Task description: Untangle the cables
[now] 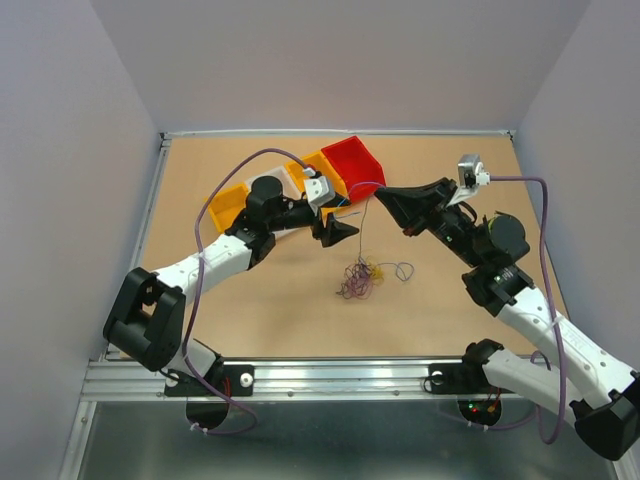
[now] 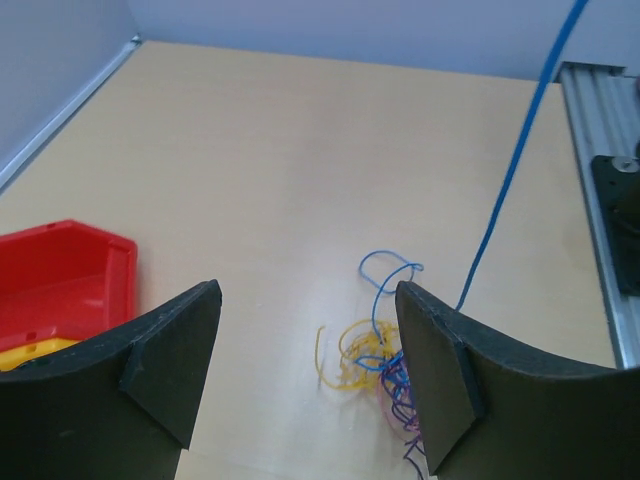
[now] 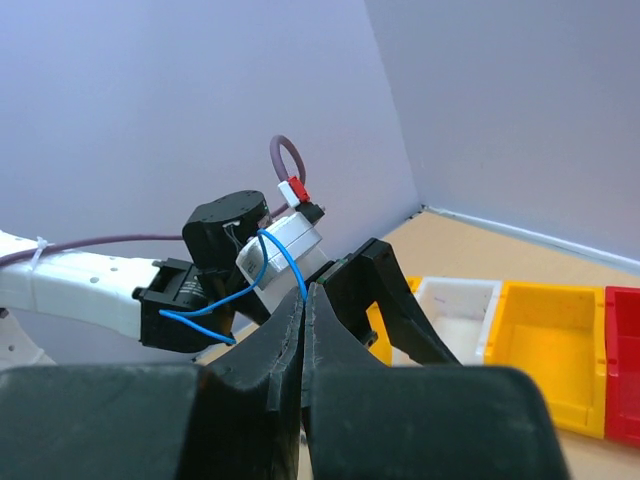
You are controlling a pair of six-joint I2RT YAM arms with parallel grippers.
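Cables point(image 1: 357, 280): small tangled clump on the table point(image 1: 250, 300), just below centre of the top view. No clear long axis in the clump itself; one loose loop out to its right. Blue wire point(image 1: 364, 230) drawn straight up out of the clump, long axis near vertical in the frame, upper end at the right gripper point(image 1: 383, 194). Seen from the left wrist as a straight slant from lower centre to the upper right corner, above yellow, blue and pink curls.

Right gripper point(image 3: 305, 290): jaws pressed together, pinching the blue wire point(image 3: 285, 258), which curls out from the tips toward the left.

Left gripper point(image 1: 340, 232): jaws spread wide, holding nothing, up and left of the clump.

Red bin point(image 1: 352, 160) at upper centre, beside a white bin point(image 3: 455, 310) and a yellow bin point(image 3: 550, 340).
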